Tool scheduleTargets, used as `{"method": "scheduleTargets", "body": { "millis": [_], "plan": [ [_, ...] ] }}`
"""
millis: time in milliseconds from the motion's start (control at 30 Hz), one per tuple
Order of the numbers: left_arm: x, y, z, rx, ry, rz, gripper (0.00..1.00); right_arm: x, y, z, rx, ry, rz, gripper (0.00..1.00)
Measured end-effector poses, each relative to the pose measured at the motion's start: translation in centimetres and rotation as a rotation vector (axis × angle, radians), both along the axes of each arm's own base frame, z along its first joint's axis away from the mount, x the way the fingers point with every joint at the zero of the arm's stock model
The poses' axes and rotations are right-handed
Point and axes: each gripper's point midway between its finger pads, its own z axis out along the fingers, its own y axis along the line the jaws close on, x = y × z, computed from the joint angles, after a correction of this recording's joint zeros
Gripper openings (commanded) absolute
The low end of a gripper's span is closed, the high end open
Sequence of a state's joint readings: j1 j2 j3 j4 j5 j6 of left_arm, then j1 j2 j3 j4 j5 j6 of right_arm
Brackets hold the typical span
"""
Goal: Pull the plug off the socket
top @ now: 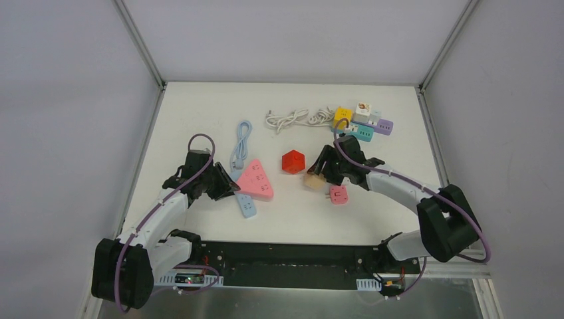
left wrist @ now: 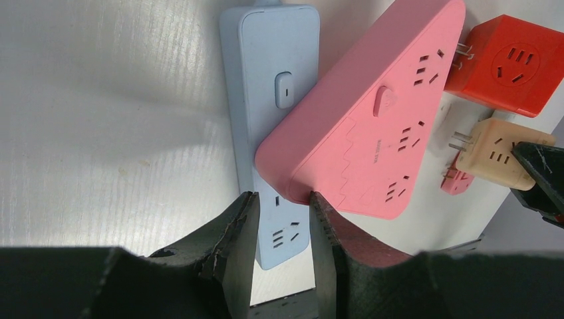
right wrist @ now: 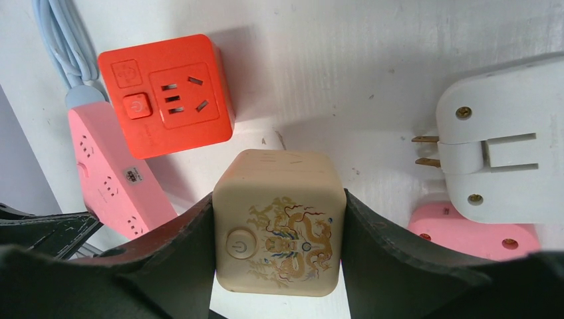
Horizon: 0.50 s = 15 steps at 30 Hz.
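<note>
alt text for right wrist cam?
Right gripper shut on a beige cube with a dragon print and power button. Beyond it on the white table sit a red cube, a pink strip at left, and a white plug with a small pink adapter at right.

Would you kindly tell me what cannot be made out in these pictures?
Left wrist: the pink triangular strip covers its joint with the blue strip, so plugged or merely resting is unclear.
Right wrist: the white adaptor is cut off by the right edge; the right fingers hide the sides of the beige cube.
Top: the far socket cluster is too small to read.
</note>
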<state>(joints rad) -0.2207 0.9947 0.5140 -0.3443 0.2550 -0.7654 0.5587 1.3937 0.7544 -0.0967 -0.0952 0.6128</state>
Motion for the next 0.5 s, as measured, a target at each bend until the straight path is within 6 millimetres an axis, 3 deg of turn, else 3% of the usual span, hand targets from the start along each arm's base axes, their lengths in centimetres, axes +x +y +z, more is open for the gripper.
{"method": "scheduleTargets", "body": {
  "millis": [167,433,500],
  "plan": [
    [0.0,0.0,0.0,0.001,0.0,0.0,0.34,-0.2,0.0,-1.0,-0.002,0.037,0.01,0.57],
    [0.0,0.0,0.0,0.002,0.001,0.0,0.34,-0.6,-0.4,-1.7,-0.029,0.065,0.014,0.95],
    [0.0,0.0,0.0,0.002,0.001,0.0,0.34,-0.8,-0.8,-1.9,-0.048,0.071,0.014,0.99]
  ]
}}
